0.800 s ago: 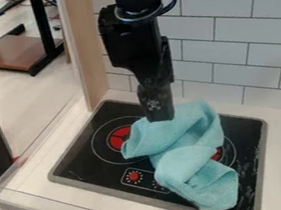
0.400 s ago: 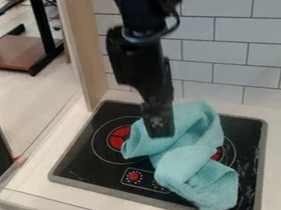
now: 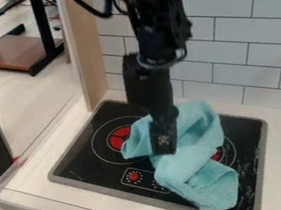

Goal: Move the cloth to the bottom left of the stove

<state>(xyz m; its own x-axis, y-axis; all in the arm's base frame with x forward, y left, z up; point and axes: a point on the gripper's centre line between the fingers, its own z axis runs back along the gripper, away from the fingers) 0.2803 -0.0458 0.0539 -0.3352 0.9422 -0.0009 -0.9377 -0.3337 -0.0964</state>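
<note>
Tiled wall [image 3: 229,31] behind stove [image 3: 88,156]; your claw [image 3: 165,151] hangs at the cloth [image 3: 199,176], probably lined up to grab it. Can't tell if it's spread or pinching.

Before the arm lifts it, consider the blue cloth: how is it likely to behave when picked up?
The cloth will probably be floppy, since it lies in loose folds and twists across the stove. It looks like thin fabric, so it is likely light for its size. Its bunched shape may well sag or unfold once raised.
</note>
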